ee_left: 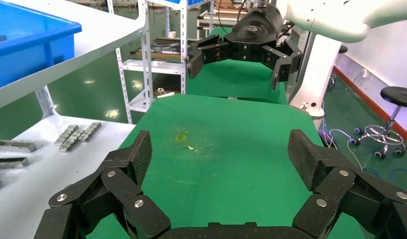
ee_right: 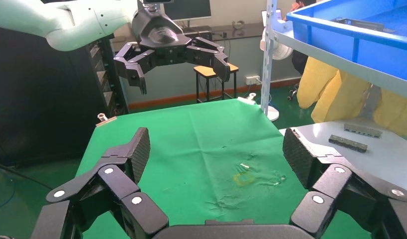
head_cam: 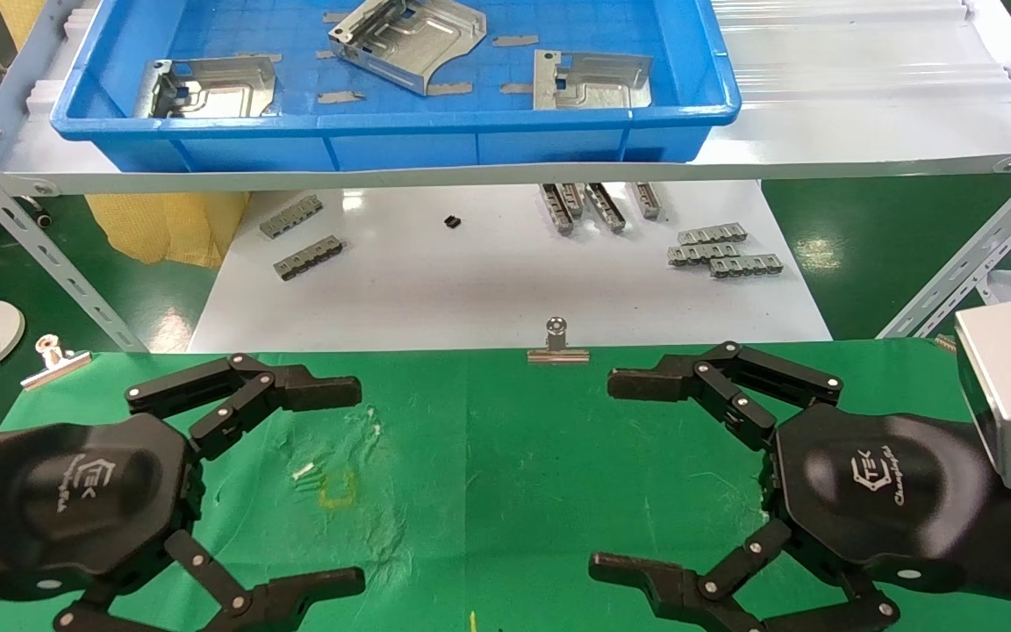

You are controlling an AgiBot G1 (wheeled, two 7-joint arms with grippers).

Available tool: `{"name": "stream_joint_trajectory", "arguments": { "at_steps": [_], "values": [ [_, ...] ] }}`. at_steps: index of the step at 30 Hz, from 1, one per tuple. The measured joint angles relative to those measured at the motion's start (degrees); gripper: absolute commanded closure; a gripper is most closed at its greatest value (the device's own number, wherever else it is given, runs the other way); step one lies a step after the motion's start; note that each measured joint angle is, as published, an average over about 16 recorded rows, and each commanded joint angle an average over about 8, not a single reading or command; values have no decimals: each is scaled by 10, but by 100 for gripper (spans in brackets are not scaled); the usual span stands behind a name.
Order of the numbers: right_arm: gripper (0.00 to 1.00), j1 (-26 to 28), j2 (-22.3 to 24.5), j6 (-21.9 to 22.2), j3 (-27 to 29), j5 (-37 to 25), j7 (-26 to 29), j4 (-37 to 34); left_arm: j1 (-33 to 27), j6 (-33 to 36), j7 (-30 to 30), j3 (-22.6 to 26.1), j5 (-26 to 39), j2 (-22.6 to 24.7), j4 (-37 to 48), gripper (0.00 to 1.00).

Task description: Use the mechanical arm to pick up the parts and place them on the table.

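Nearest, the left gripper (head_cam: 356,481) and the right gripper (head_cam: 598,474) hung over the green counter (head_cam: 488,456), facing each other, fingers spread wide and holding nothing, probably a ready pose with no part taken. The cloth beneath lay bare for incoming pieces. Beyond the white board (head_cam: 470,281), three parts (head_cam: 407,42) lay in the blue tray (head_cam: 400,145) on the raised shelf.

You're in a factory workshop: slotted-angle steel racking (ee_left: 144,55), a blue parts tray (head_cam: 400,132), glossy green floor (ee_left: 102,94).
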Motion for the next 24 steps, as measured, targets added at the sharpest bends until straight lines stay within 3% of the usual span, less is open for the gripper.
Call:
{"name": "stream_joint_trajectory", "arguments": {
  "at_steps": [6,7,13,14,15,21,22,24],
  "values": [
    [100,0,0,0,0,0,0,0,0,0,0,0,0,0,0,0],
    [92,0,0,0,0,0,0,0,0,0,0,0,0,0,0,0],
    [17,0,0,0,0,0,0,0,0,0,0,0,0,0,0,0],
    [11,0,0,0,0,0,0,0,0,0,0,0,0,0,0,0],
    [19,0,0,0,0,0,0,0,0,0,0,0,0,0,0,0],
    [94,0,0,0,0,0,0,0,0,0,0,0,0,0,0,0],
    [100,0,0,0,0,0,0,0,0,0,0,0,0,0,0,0],
    [100,0,0,0,0,0,0,0,0,0,0,0,0,0,0,0]
  ]
}}
